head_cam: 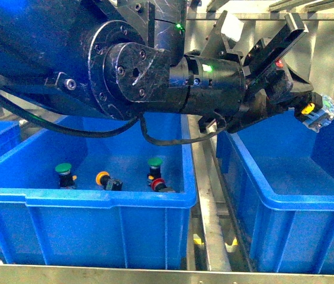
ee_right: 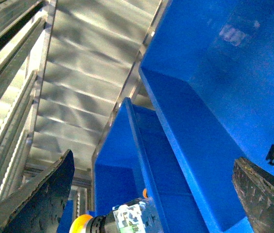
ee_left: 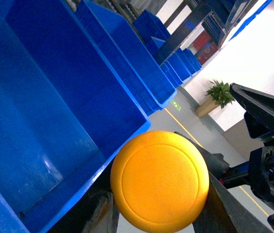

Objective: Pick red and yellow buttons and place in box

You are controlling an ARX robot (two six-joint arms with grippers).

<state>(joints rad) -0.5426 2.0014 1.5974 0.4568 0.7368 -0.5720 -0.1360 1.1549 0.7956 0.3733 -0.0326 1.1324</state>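
A yellow button (ee_left: 159,180) is clamped in the left gripper (head_cam: 307,111) and hangs above the box (head_cam: 297,204), not yet dropped. A second yellow button (head_cam: 103,177) and a red button (head_cam: 158,184) wait in the other crate (head_cam: 84,198). The right gripper (ee_right: 154,191) is spread apart and holds nothing.

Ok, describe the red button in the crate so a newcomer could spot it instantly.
Find the blue crate that holds four buttons. The red button lies at the right end, just in front of a green button; it is the only red cap there.
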